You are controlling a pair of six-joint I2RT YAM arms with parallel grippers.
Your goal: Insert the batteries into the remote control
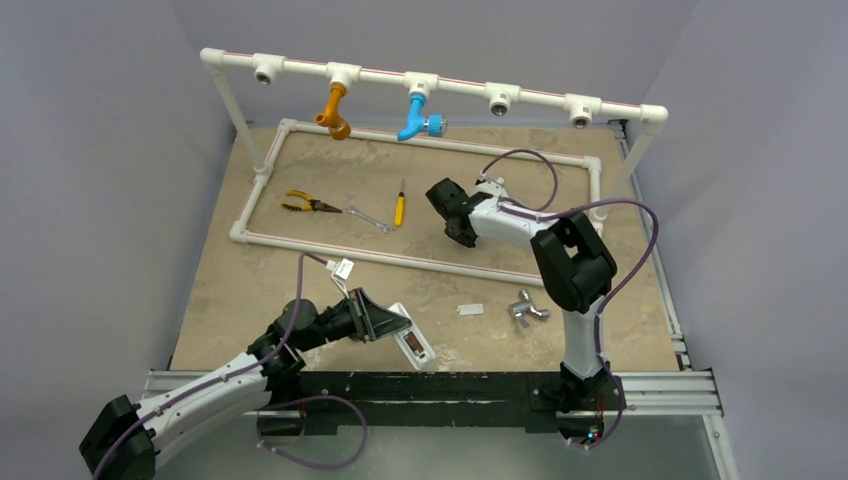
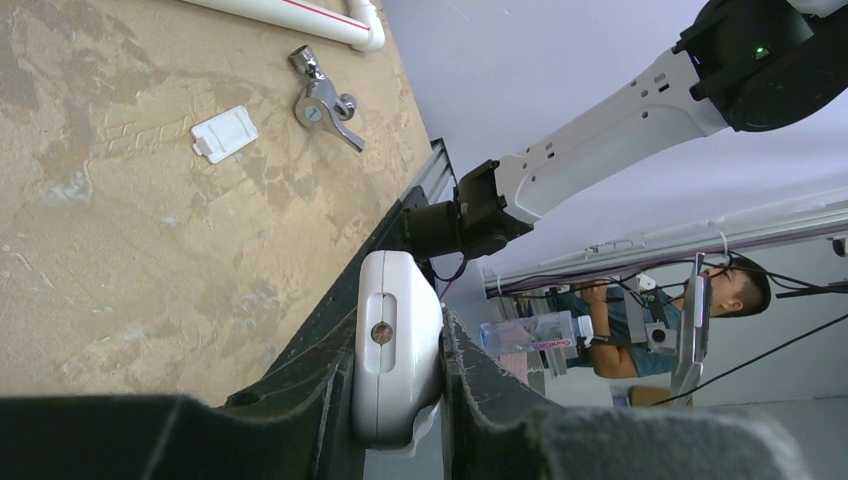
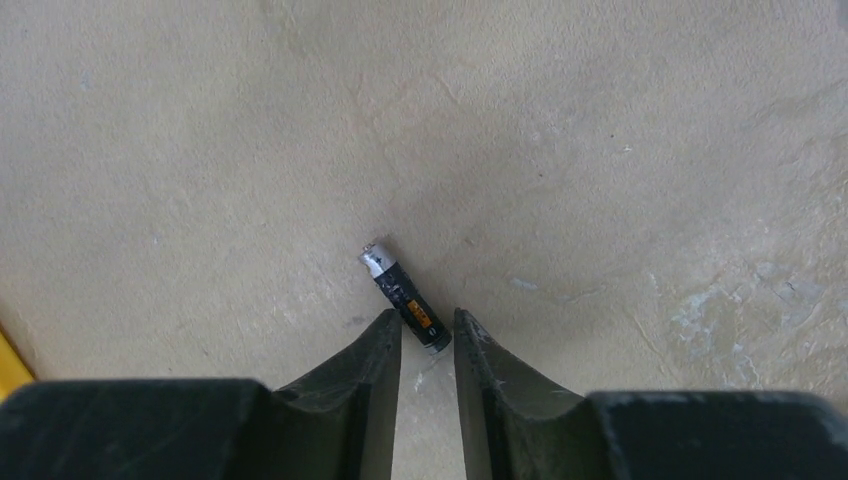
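Near the front edge of the worktop [image 1: 230, 300], the left arm's jaws are clamped on the remote control [image 2: 395, 350], whose dark recessed battery bay faces up toward the overhead camera. Farther back, inside the white pipe frame [image 1: 400, 259], the right arm's jaws point down and stand narrowly apart, their tips either side of the near end of one battery [image 3: 402, 293], which lies slantwise on the bare worktop.
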